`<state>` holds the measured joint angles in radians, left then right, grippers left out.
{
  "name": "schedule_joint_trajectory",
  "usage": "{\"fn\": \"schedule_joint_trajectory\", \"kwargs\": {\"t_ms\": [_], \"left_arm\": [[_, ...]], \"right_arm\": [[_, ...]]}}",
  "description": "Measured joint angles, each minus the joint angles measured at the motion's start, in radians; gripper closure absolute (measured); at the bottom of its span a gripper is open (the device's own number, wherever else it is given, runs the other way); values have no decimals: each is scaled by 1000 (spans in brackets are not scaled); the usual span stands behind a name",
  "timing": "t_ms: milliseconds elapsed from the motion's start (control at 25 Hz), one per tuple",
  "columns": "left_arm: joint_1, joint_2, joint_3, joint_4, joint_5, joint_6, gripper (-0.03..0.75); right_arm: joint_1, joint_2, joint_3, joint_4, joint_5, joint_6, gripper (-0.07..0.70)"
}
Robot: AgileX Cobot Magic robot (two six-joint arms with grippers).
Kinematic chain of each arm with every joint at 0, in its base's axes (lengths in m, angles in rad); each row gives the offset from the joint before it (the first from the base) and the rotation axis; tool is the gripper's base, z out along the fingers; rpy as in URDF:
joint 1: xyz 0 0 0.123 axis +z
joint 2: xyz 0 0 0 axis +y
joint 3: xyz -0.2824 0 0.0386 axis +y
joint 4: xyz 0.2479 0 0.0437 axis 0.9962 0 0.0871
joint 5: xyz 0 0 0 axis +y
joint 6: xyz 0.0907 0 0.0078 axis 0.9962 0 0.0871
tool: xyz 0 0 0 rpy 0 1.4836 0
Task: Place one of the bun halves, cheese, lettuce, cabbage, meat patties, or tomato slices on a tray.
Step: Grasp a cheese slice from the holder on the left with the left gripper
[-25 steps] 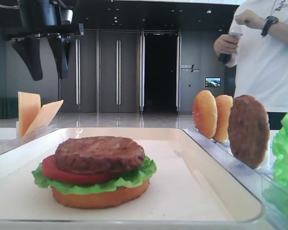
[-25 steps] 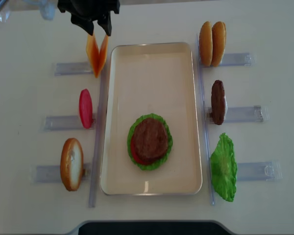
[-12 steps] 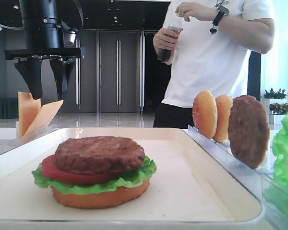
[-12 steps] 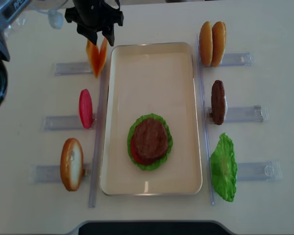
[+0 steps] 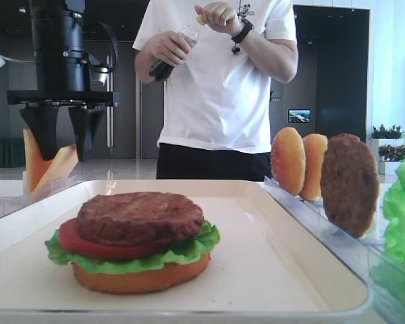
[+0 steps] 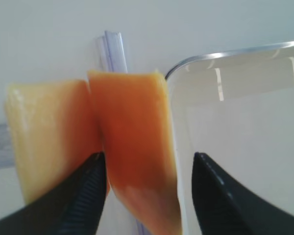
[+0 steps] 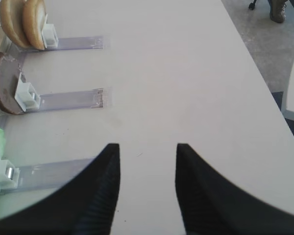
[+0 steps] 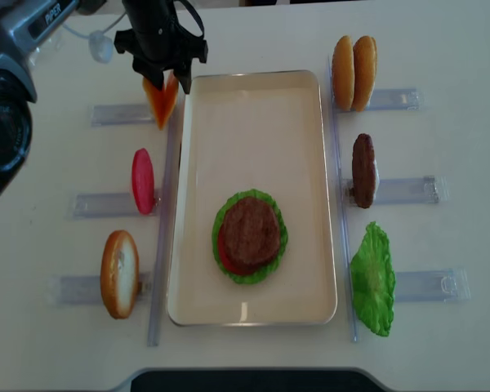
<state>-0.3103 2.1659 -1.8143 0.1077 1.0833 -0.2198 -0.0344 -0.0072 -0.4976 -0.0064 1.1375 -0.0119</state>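
Observation:
Two cheese slices [image 6: 132,127] stand on edge in a clear rack by the far left corner of the cream tray [image 8: 253,106]. My left gripper [image 6: 147,157] is open and lowered over them [image 8: 165,80]. The darker orange slice stands between its fingers. The left finger sits in the gap between the two slices, and the right finger [image 6: 210,186] hangs over the tray's rim, apart from the cheese. On the tray lies a stack [image 8: 249,233] of bun half, lettuce, tomato slice and meat patty [image 5: 140,216]. My right gripper [image 7: 147,147] is open over bare table.
Clear racks flank the tray. On the right they hold two bun halves [image 8: 353,72], a meat patty [image 8: 363,169] and lettuce [image 8: 372,278]. On the left are a tomato slice [image 8: 142,180] and a bun half [image 8: 119,272]. A person [image 5: 216,81] stands behind the table.
My left gripper has come down from above the cheese until its fingers straddle one slice. The person behind the table has walked from right to left.

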Motion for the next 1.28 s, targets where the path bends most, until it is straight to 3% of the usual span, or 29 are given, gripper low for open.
{"fn": "schedule_joint_trajectory", "kwargs": {"t_ms": [920, 1080, 1280], "left_arm": [[0, 8, 0, 27, 3, -1, 290], [0, 8, 0, 31, 14, -1, 358], [0, 8, 0, 49, 37, -1, 529]], "right_arm": [[0, 0, 0, 0, 0, 0, 338], [0, 0, 0, 0, 0, 0, 338], [0, 0, 0, 0, 0, 0, 338]]}}
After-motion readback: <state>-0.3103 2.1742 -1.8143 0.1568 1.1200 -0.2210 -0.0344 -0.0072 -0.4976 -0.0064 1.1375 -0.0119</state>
